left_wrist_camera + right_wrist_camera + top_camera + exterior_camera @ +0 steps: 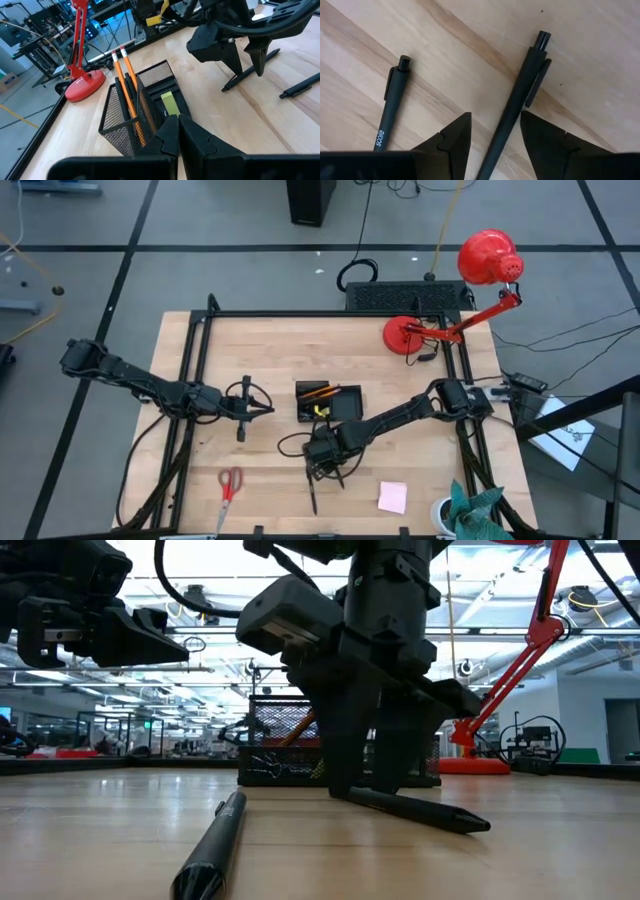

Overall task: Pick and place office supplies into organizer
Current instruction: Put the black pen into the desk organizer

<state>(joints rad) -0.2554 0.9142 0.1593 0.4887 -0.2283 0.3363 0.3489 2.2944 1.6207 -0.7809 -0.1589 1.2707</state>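
The organizer (330, 402) is a black mesh tray at the table's middle. It holds two orange pencils (124, 70) and a yellow-green piece (170, 103). Just near of it my right gripper (495, 117) points down, open, its fingers on either side of a black pen (517, 95) that lies flat on the table; no touch shows. A second black pen (392, 102) lies beside it. Left of the organizer my left gripper (245, 408) hovers shut and holds nothing. Red-handled scissors (230, 483) and a pink sticky-note pad (392, 497) lie near the front edge.
A red desk lamp (440, 330) stands at the far right, its base on the table. A black slab (405, 295) sits beyond the far edge. A cup with green cloth (465, 510) stands at the near right corner. A black frame (200, 330) borders the wooden table.
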